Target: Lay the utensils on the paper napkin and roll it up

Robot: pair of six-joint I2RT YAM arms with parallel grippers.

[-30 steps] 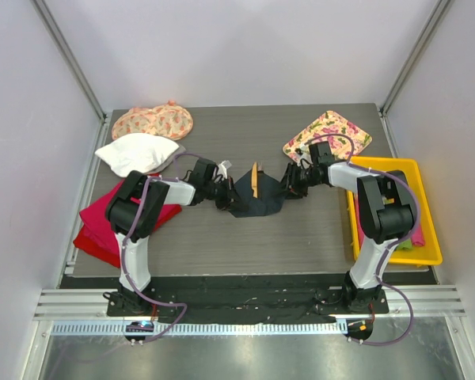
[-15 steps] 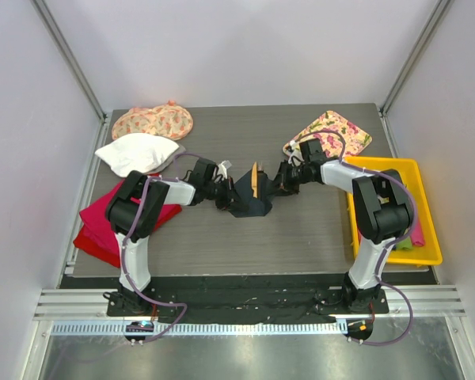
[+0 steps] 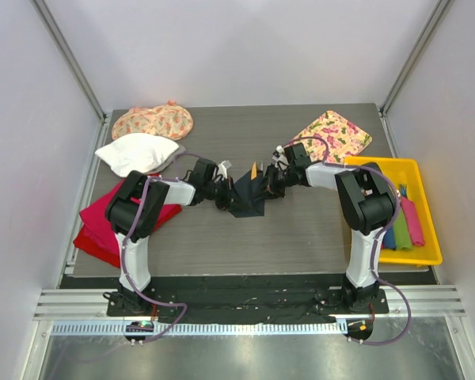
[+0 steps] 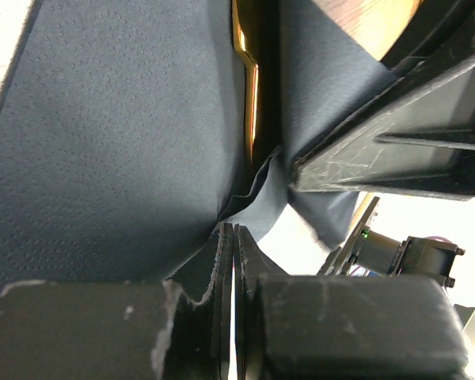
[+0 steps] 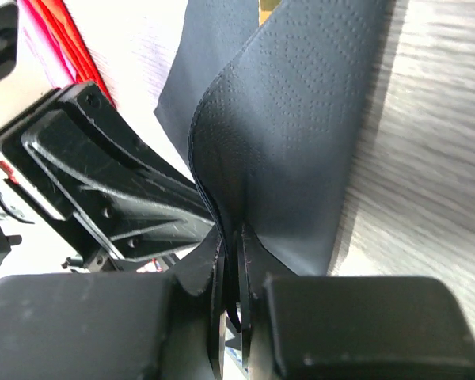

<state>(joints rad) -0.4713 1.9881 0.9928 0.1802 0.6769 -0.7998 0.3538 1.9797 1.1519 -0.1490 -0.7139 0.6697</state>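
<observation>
1. Since the earlier frames the right pincer (image 3: 269, 184) has been carried leftward toward the left pincer (image 3: 222, 192). Its jaws have been brought together. The paper napkin (image 3: 245, 202) between the two has been drawn from a wide spread into a narrower, folded shape.
2. The paper napkin is gripped at one side only. One edge is held flat under the left pincer, whose fingers (image 4: 249, 269) are pressed together on the sheet. The opposite edge is pinched in the right pincer, whose fingers (image 5: 247, 317) are closed to a thin slit on a raised fold.
3. The sheet is seen to be thin, matt and very dark navy. It is plain and embossed all over with fine dots, and it rises in a soft curve from the right pincer's tips.
4. The utensils (image 3: 254, 170) are slim tan-orange pieces lying in the napkin's crease between the two pincers. In the left wrist view a glossy orange edge is seen just beyond the fingertips.
5. A grey, wood-grained table (image 3: 301, 229) lies beneath both pincers.
6. On the left pincer's outer side a crumpled red cloth (image 3: 103, 226), a white cushion (image 3: 138, 152) and round floral cloths (image 3: 153, 121) are found.
7. Near the right pincer's far side a square floral cloth (image 3: 332, 133) is laid. Well apart on its outer side stands a yellow plastic tray (image 3: 396, 161) holding pink, green and blue rolls (image 3: 412, 223).
</observation>
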